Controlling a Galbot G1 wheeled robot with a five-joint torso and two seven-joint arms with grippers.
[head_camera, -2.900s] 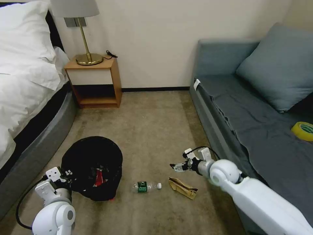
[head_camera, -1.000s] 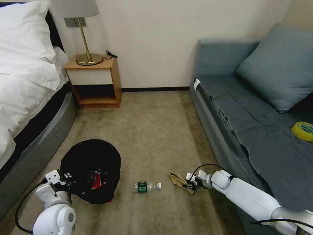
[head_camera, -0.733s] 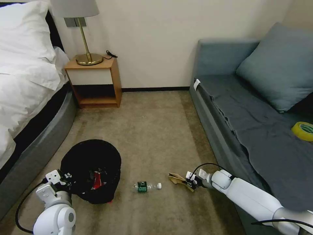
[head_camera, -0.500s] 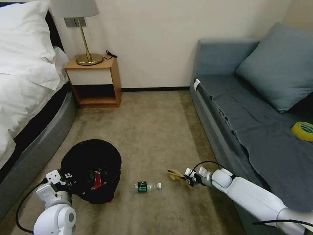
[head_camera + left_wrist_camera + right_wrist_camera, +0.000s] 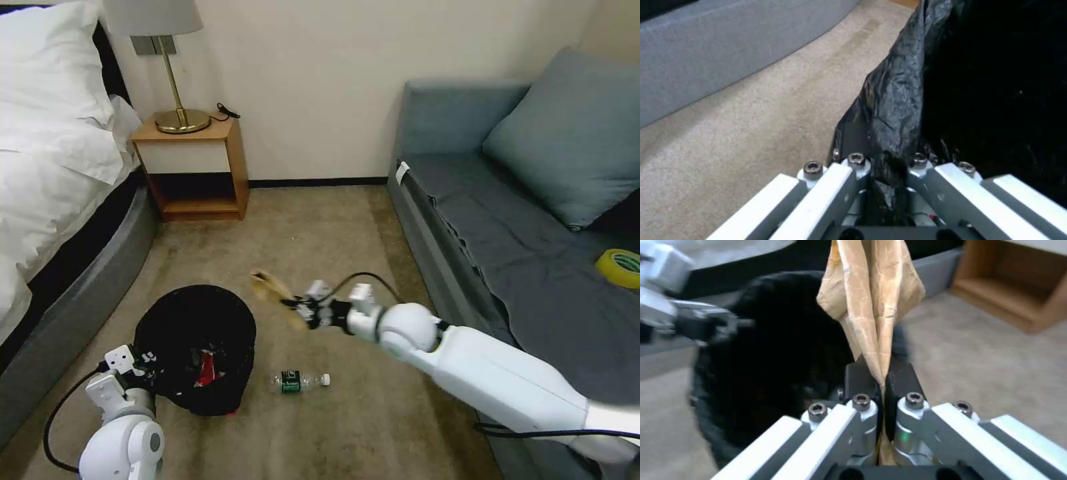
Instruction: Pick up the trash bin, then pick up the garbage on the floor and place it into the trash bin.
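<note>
Trash bin (image 5: 195, 353) sits lower left of the head frame on the carpet (image 5: 313, 240), black liner in it, a red-and-white wrapper (image 5: 204, 366) visible inside. Left gripper (image 5: 141, 366) is at the bin's near-left rim; the left wrist view shows what the head view can't: both fingers (image 5: 853, 166) pinched tight on a fold of the liner and mesh rim (image 5: 898, 110), jaws clamped on the bin. Brown paper (image 5: 279, 297) is off the floor, mid-frame, just right of and above the bin's rim, held by the right gripper (image 5: 301, 312), with the arm reaching in from the lower right. Right wrist view gives the grip detail: black pads (image 5: 858, 376) closed together on the narrow lower end of the crumpled paper (image 5: 871, 303), which fans upward, with the bin (image 5: 773, 350) dark behind it and the left gripper (image 5: 706, 323) blurred at the left edge. Clear bottle with green label (image 5: 299, 381) lies on its side on the carpet, lower centre, just right of the bin, apart from it. Outward: wooden nightstand (image 5: 193, 167) with a brass lamp (image 5: 175, 100) upper left, bed (image 5: 53, 147) along the left edge, grey sofa (image 5: 507, 233) on the right with a yellow tape roll (image 5: 619, 267) on the seat at the right edge.
</note>
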